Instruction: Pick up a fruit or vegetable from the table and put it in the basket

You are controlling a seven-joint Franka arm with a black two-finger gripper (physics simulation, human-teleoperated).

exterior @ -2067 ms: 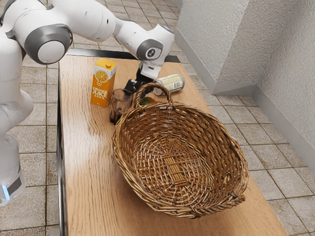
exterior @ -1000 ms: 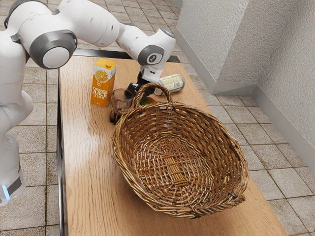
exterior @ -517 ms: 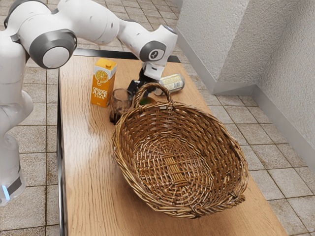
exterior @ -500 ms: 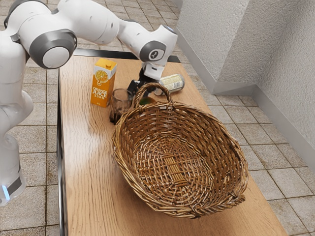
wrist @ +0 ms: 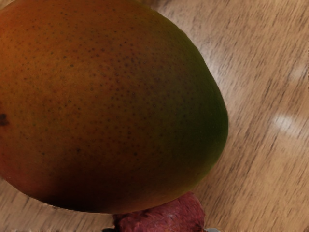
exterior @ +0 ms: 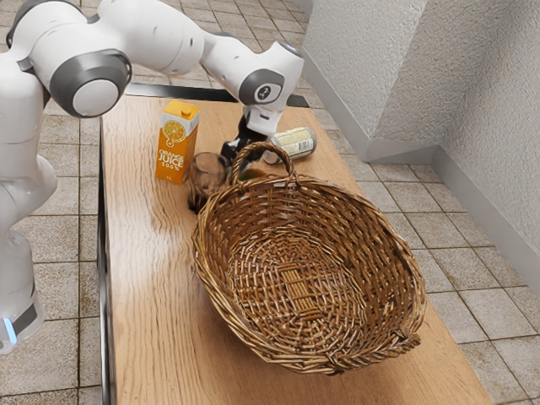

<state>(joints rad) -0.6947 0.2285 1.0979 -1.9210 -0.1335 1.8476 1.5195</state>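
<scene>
"Close under the gripper, where is the task's item lying?"

"One red, rough-skinned fruit or vegetable is lying at the gripper's working end, right beside the mango. It is the likely target. Its long axis is remaining unclear, as is any contact with the mango."

"State of the gripper?"

"Not determinable. The basket handle is partly screening the working end, so I am not confirming a grasp or a release."

"Which relation is governing the coming move?"

"Nearness. The red item is already sitting at the gripper, so closure or a check of the hold is calling for little sideways travel. The wicker basket is standing toward the exterior view's right and nearer the camera, its handle rising between the gripper and the opening. A lift is therefore needing height first, transfer second."

"Hazards?"

"The mango is crowding the item and could roll. The drinking glass is standing close by; the orange juice carton is standing beyond it. The can is lying on its side at the gripper's other flank."

"Change since the first exterior frame?"

"The gripper is sitting slightly nearer the handle. The basket, carton and can are keeping their positions."
</scene>
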